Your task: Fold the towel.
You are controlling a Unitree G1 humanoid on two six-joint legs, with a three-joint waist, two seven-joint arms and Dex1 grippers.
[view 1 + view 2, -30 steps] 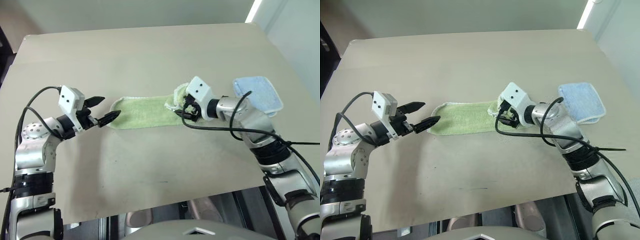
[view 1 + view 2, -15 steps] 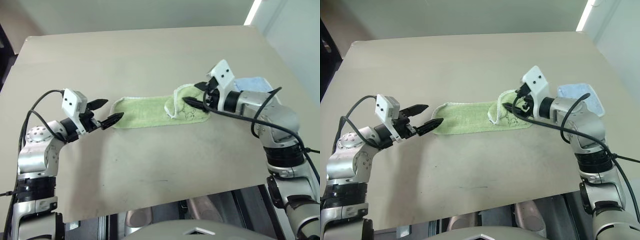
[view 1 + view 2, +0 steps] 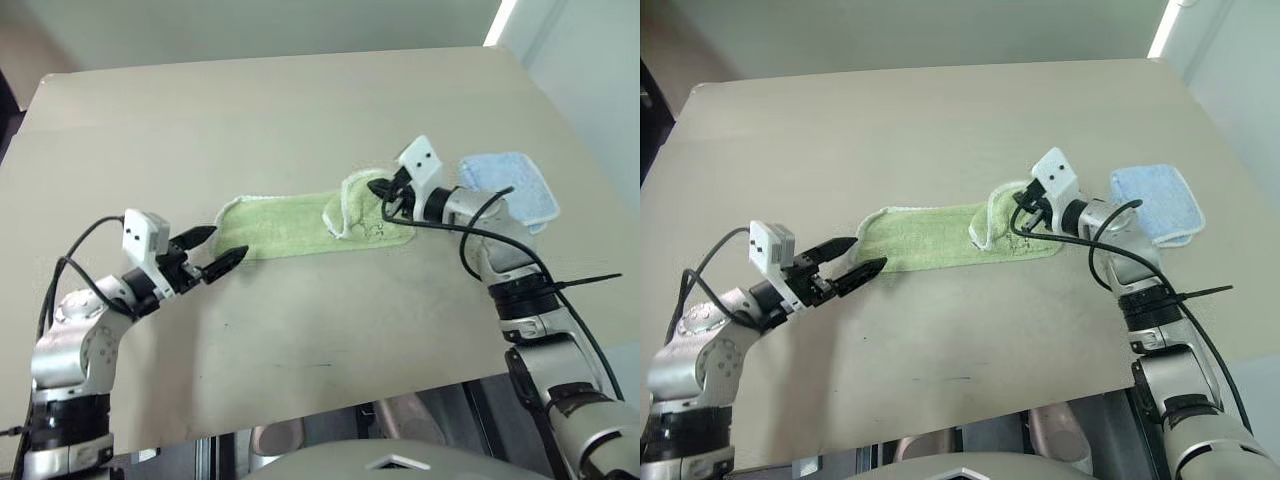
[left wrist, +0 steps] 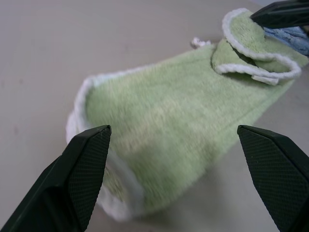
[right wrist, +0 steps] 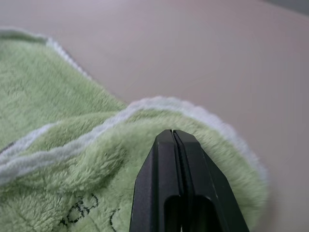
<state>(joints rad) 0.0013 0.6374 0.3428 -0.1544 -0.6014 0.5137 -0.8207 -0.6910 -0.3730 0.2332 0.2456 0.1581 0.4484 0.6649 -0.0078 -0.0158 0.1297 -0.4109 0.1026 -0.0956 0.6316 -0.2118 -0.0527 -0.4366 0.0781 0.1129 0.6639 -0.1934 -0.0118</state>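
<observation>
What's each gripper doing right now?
Left gripper: open, empty, beside the towel end.
Right gripper: shut, fingertips against the towel's raised corner; grip unclear.

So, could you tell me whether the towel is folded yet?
Partly: the towel's right end is flipped over near the right gripper; the rest lies flat.

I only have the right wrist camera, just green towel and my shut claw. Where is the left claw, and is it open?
Observer: The left claw is open, at the towel's opposite end.
Operator: How is the towel lying overall?
Observer: As a long strip flat on the table, with the end at your right claw turned back in a small raised flap.
Operator: Is anything else nearby?
Observer: A pale blue cloth lies past that end, partly behind your right arm.
</observation>
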